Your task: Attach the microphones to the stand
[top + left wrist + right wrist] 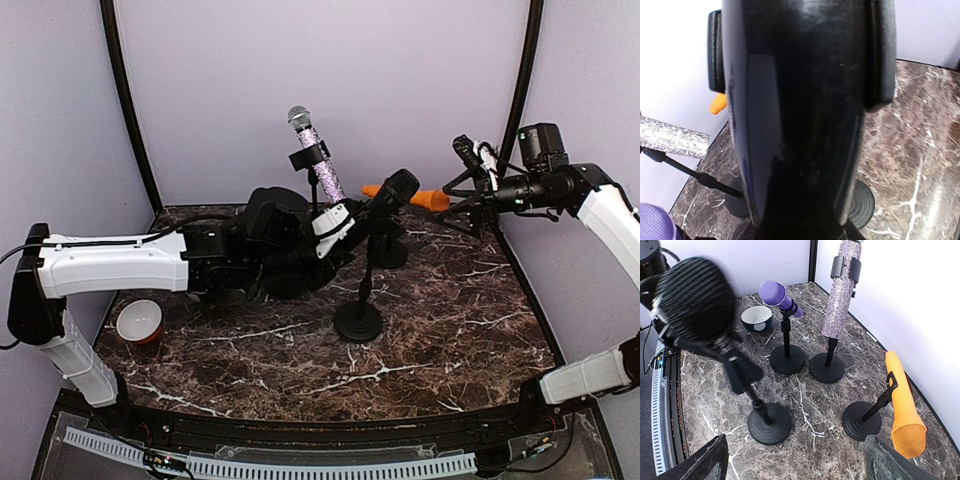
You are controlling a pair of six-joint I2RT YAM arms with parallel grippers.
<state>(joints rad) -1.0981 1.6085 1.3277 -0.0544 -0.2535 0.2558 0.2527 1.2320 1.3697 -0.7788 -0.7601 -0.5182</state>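
Top: left gripper is pinching black mic over its stand; orange mic is showing only partly.
Left wrist: black body is filling frame between pads; lilac mic is getting cut off.
Right wrist: right gripper is gaping, holding nothing; purple mic, hidden from top by left arm, is sitting clipped; black head is blurring.
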